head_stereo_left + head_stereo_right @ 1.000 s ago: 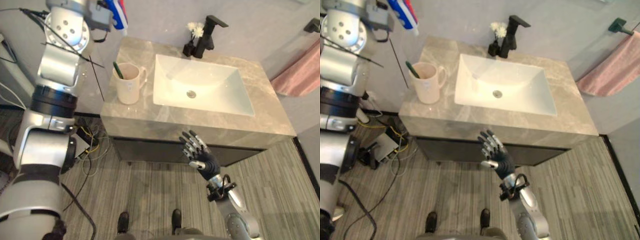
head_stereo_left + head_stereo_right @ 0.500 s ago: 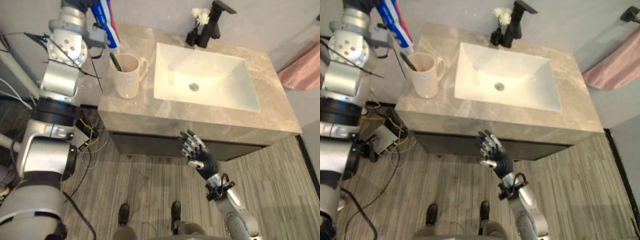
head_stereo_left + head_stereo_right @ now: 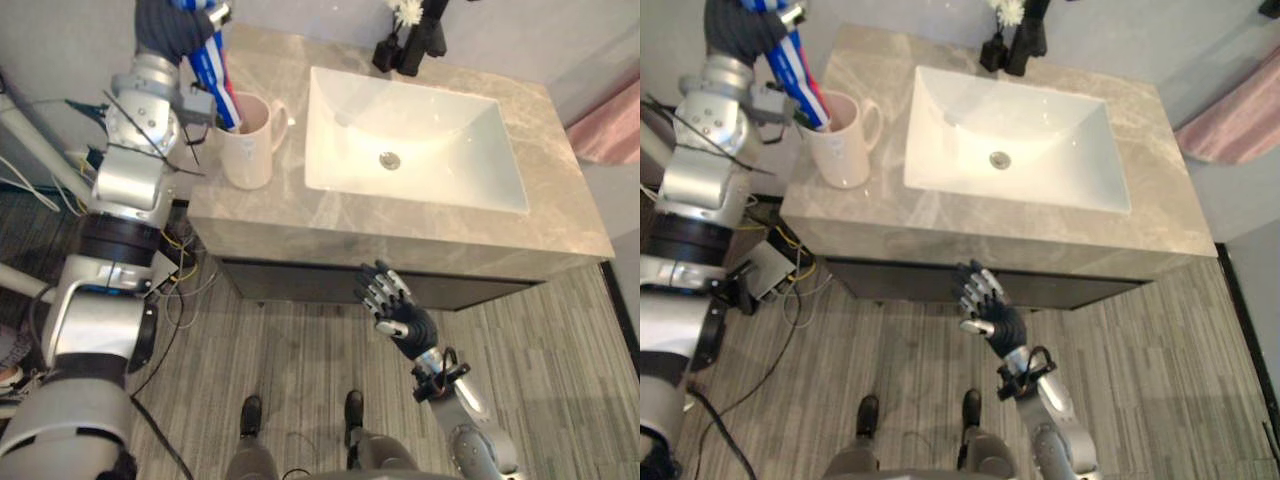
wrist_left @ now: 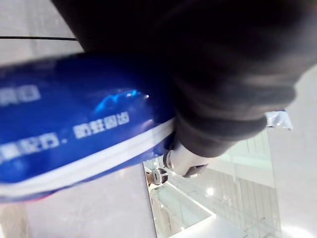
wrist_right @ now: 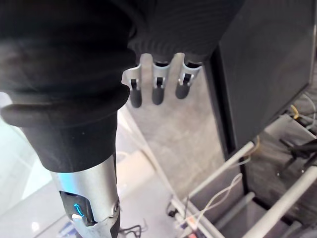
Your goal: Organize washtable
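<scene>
The counter (image 3: 400,225) holds a sink (image 3: 420,150) and, at its left end, a mug (image 3: 248,160). The tube (image 3: 215,70), gripped by the left hand (image 3: 170,25), dips its lower end into the mug; only letting go seems left. The right hand (image 3: 990,310) hangs open-fingered below the counter's front.

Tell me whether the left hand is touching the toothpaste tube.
Touching. The left eye view shows the left hand curled round the upper end of the toothpaste tube, whose lower end is inside the mug.
</scene>
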